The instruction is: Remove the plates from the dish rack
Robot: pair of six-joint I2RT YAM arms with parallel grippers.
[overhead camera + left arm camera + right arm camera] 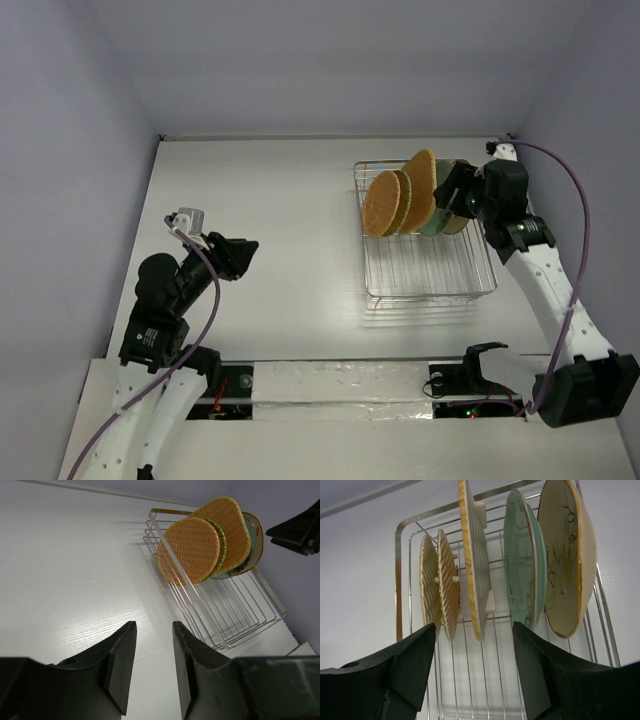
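Note:
The silver wire dish rack (430, 270) stands right of the table's middle. Several plates stand on edge at its far end. From the left they are a small orange woven one (382, 203), a yellowish ribbed one (221, 544), a larger orange rounded-square one (420, 185), a pale green one (522, 560) and a tan floral one (567, 555). My right gripper (452, 192) is open and empty, just right of the plates; in its wrist view (475, 630) it faces their edges. My left gripper (240, 252) is open and empty, above the bare table far left of the rack (235, 615).
Grey walls close the table at the back and on both sides. A foil-taped strip (340, 380) runs along the near edge. A black part of the right arm sits right of it below the rack. Purple cables (580, 210) trail from both arms.

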